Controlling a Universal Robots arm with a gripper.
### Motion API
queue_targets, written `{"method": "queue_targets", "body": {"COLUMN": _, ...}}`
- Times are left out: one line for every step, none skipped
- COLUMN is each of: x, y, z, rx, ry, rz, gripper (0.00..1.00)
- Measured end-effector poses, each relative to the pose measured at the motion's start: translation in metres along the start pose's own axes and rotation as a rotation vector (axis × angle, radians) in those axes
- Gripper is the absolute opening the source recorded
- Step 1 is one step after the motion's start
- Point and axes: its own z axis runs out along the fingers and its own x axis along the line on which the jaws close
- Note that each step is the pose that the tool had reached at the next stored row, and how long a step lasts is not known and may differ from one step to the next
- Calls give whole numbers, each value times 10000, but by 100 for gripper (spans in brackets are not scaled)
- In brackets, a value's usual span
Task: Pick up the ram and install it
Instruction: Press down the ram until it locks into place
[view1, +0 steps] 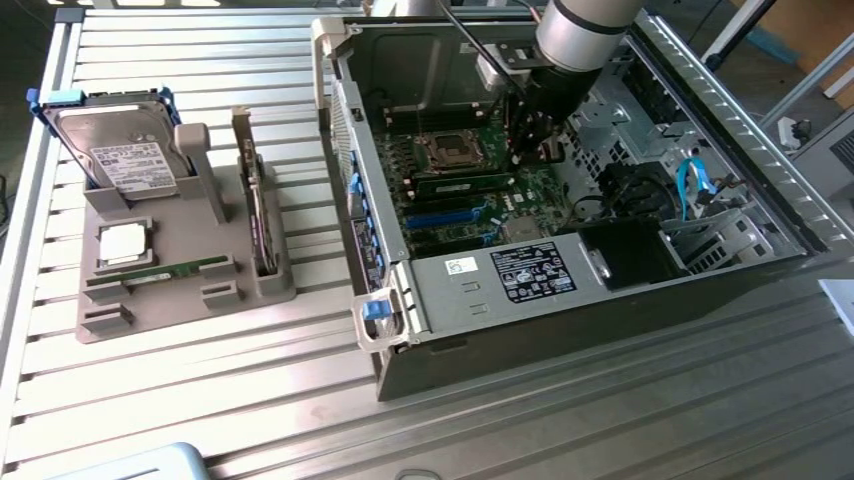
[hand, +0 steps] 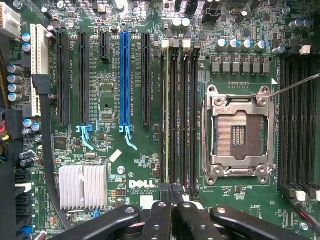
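Note:
A long, thin green ram stick (view1: 180, 270) lies flat in the front groove of the grey holder (view1: 147, 310) at the exterior view's left. My gripper (view1: 531, 140) hangs inside the open computer case (view1: 587, 290), over the motherboard and far from the holder. In the wrist view its black fingers (hand: 160, 210) are pressed together with nothing between them, and the gripper (hand: 173, 192) hovers over one end of the black memory slots (hand: 182, 115). A second green stick (view1: 461, 184) stands in one of those slots, edge-on in the wrist view (hand: 165, 115).
The holder also carries a hard drive (view1: 120, 155), a square silver chip (view1: 123, 243) and an upright dark card (view1: 251, 200). The empty processor socket (hand: 239, 131) lies beside the slots. A blue expansion slot (hand: 125, 80), a heatsink (hand: 82, 186) and the case walls surround the board.

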Motion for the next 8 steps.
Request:
{"method": "queue_targets", "body": {"x": 0, "y": 0, "z": 0, "rx": 0, "ry": 0, "rz": -1, "gripper": 10}}
{"method": "queue_targets", "body": {"x": 1, "y": 10, "z": -1, "rx": 0, "ry": 2, "rz": -1, "gripper": 10}}
{"method": "queue_targets", "body": {"x": 1, "y": 30, "z": -1, "rx": 7, "ry": 3, "rz": -2, "gripper": 10}}
{"method": "queue_targets", "body": {"x": 3, "y": 59, "z": 0, "rx": 23, "ry": 2, "rz": -2, "gripper": 10}}
{"method": "queue_targets", "body": {"x": 5, "y": 92, "z": -1, "rx": 45, "ry": 4, "rz": -2, "gripper": 10}}
{"method": "queue_targets", "body": {"x": 7, "y": 118, "z": -1, "rx": 62, "ry": 3, "rz": -1, "gripper": 10}}
{"method": "queue_targets", "body": {"x": 10, "y": 154, "z": 0, "rx": 88, "ry": 2, "rz": -4, "gripper": 10}}
{"method": "queue_targets", "body": {"x": 11, "y": 189, "z": 1, "rx": 114, "ry": -1, "rz": -5, "gripper": 10}}
